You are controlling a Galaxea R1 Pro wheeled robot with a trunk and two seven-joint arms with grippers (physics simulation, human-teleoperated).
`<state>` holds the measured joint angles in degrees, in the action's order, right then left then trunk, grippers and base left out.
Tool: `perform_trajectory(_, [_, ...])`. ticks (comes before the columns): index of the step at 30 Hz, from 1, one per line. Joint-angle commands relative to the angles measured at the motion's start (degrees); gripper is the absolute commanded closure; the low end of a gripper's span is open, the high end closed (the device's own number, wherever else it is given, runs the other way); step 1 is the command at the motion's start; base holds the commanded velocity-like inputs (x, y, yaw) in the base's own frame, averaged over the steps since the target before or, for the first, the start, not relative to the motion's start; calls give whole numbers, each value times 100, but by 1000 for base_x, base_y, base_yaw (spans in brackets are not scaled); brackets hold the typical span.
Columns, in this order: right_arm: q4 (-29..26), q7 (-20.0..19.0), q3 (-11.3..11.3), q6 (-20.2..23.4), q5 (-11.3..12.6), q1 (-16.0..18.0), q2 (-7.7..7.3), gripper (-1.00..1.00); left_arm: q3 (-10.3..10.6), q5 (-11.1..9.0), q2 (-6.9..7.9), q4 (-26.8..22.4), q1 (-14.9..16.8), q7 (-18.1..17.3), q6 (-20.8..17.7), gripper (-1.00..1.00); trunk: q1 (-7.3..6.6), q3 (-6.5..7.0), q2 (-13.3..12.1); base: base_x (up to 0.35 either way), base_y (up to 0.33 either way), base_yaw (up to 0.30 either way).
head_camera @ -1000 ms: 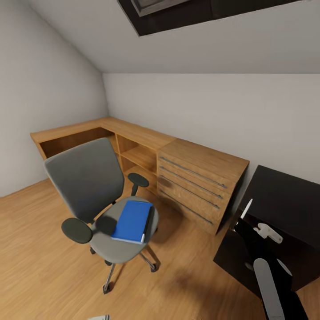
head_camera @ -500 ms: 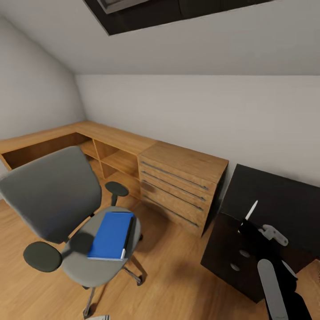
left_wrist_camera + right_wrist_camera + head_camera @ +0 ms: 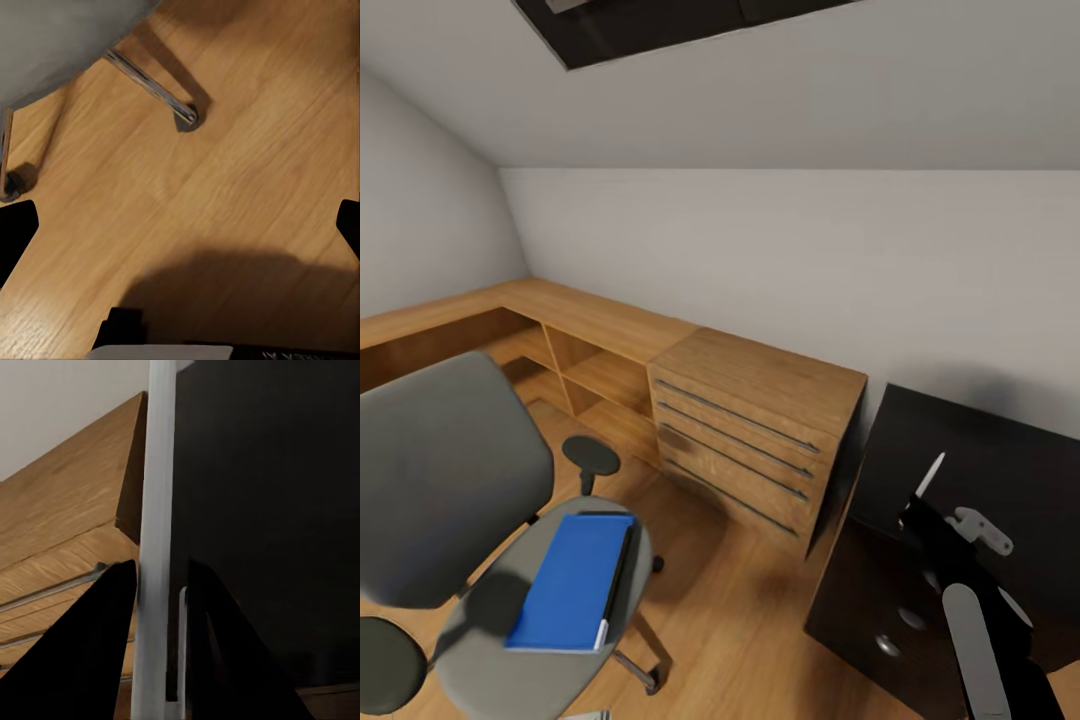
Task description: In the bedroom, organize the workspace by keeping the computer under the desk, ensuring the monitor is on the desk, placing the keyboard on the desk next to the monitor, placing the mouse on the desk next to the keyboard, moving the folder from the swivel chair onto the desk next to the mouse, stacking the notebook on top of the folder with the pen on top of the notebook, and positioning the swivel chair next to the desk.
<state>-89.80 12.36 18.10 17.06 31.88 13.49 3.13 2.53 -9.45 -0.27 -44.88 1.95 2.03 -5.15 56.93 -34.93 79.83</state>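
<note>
Right gripper (image 3: 161, 585) pinched on a thin white stick pen (image 3: 156, 540), held upright between dark fingers (image 3: 90, 652); in the head view, same pen (image 3: 929, 474) raised over the black desk (image 3: 1000, 470), at the lower right. Flat bright blue rectangular folder (image 3: 572, 582) lying on the seat of the grey-backed swivel chair (image 3: 440, 490), at the lower left, well apart from the pinched pen. Thin dark edge (image 3: 619, 575) along one side of the folder. Light wooden drawer cabinet (image 3: 755, 440) between chair and desk. Left gripper (image 3: 180, 225) spread wide over the wooden floor (image 3: 247, 172), near a chrome chair leg with wheel (image 3: 154, 86).
</note>
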Motion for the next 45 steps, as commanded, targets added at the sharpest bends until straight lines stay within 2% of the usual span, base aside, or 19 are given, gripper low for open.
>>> perform_trajectory(1, [-5, 33, 7, 61, 55, 4, -3, 100, 69, -62, 3, -10, 3, 23, -30, -100, 3, -6, 3, 302, -103, -2])
perform_trajectory(4, [3, 38, 8, 187, 58, 11, -37, 100, 124, -63, 2, -8, 4, 24, -30, -100, 3, -6, 3, 256, -103, -2])
perform_trajectory(9, [102, 46, 9, 664, 63, 42, -210, 100, 183, -60, 1, -6, 2, 25, -30, -100, 3, -6, 3, 88, -41, 0])
perform_trajectory(13, [167, 54, 9, 829, 58, 65, -324, 100, 195, -58, 0, -9, 0, 24, -30, -100, 3, -6, 3, 21, -10, 0])
perform_trajectory(18, [392, 69, 9, 895, 56, 129, -541, 100, 202, -57, 0, -7, 1, 18, -29, -100, 3, -6, 3, 5, -2, 0])
perform_trajectory(20, [807, 72, 9, 909, 55, 348, -723, 100, 267, -57, 0, -7, 1, 20, -35, -100, 3, -6, 3, 1, 0, 0])
perform_trajectory(23, [1185, 73, 9, 911, 52, 548, -824, 100, 341, -62, 0, -7, 3, 23, -33, -100, 3, -6, 3, 0, 0, 0])
perform_trajectory(28, [2532, 75, 5, 865, -3, 1260, -962, 100, 382, -62, 6, -11, 3, 25, 57, -100, 3, -6, 3, 0, 0, 0])
perform_trajectory(29, [2746, 78, 3, 857, -40, 1389, -972, 100, 384, -62, 4, -11, 4, 25, 95, -100, 3, -6, 3, 0, 0, 0])
perform_trajectory(32, [2941, 80, 2, 850, -135, 1502, -981, 100, 389, -62, 2, -10, 6, 25, 129, -100, 3, -6, 3, 0, 0, 0])
perform_trajectory(34, [3157, 95, 1, 845, -437, 1605, -987, 100, 395, -63, 3, -11, 1, 25, 152, -100, 3, -6, 3, 0, 0, 0])
perform_trajectory(37, [3300, 115, 0, 842, -666, 1686, -988, 100, 396, -63, 2, -9, 3, 25, 155, -100, 3, -6, 3, 0, -3, 0])
perform_trajectory(40, [3691, 136, 0, 791, -1017, 1883, -989, 100, 397, -59, 2, -5, 5, 25, 155, -100, 3, -6, 3, 0, -96, 0])
perform_trajectory(45, [3975, 142, -3, 680, -1162, 2003, -990, 100, 397, -60, 4, -6, 2, 25, 155, -100, 3, -6, 3, 0, -158, 0])
